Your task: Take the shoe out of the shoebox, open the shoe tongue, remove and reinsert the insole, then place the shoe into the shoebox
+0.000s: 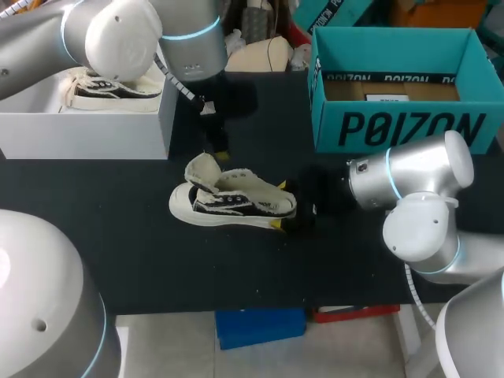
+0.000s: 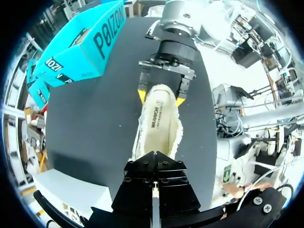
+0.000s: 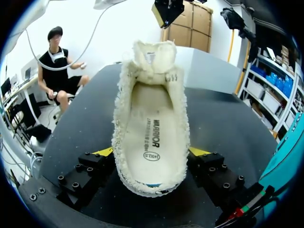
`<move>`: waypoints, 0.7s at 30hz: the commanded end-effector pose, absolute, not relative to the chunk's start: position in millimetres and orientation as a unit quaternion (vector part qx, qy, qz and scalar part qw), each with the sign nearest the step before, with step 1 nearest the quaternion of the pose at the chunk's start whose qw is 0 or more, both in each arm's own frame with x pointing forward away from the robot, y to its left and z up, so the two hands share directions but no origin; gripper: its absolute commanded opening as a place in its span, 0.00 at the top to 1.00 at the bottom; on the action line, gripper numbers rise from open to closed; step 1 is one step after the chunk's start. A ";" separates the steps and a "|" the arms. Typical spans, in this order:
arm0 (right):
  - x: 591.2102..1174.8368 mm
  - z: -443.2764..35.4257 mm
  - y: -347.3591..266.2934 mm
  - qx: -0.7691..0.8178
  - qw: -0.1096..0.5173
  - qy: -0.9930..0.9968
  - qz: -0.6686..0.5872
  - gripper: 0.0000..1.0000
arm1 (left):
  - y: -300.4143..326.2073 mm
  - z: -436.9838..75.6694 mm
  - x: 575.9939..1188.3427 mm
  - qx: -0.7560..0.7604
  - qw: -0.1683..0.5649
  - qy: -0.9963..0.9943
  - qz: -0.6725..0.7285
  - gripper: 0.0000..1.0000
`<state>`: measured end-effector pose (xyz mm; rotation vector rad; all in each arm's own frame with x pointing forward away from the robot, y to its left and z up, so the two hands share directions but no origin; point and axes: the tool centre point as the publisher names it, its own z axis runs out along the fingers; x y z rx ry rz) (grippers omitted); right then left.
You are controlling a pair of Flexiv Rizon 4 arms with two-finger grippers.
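Both fingers [image 3: 105, 152] of the right gripper [image 3: 151, 153] are clamping the shoe [image 1: 232, 201] heel; the closed left gripper [image 2: 154, 164] is hovering over the toe, with insole [image 3: 151, 137] extraction likely next.

Shoe [image 1: 232, 201] w/ fuzzy fleece lining, frayed cloth edges, smooth rubber sole, matt table [image 1: 118, 252], matt cardboard shoebox [image 1: 402, 126]
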<state>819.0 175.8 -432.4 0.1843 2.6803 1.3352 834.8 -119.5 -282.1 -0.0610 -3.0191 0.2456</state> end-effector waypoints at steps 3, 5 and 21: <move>819.5 -432.7 174.9 0.062 0.070 0.891 0.444 1.00 | -130.9 -290.2 841.2 -0.082 0.099 -0.987 0.092 1.00; 819.5 -432.7 174.9 0.062 0.070 0.891 0.444 1.00 | -133.2 -294.7 841.7 -0.081 0.105 -0.986 0.101 1.00; 819.5 -432.7 174.9 0.062 0.070 0.891 0.444 1.00 | -146.5 -316.7 834.3 -0.107 0.139 -0.980 0.093 1.00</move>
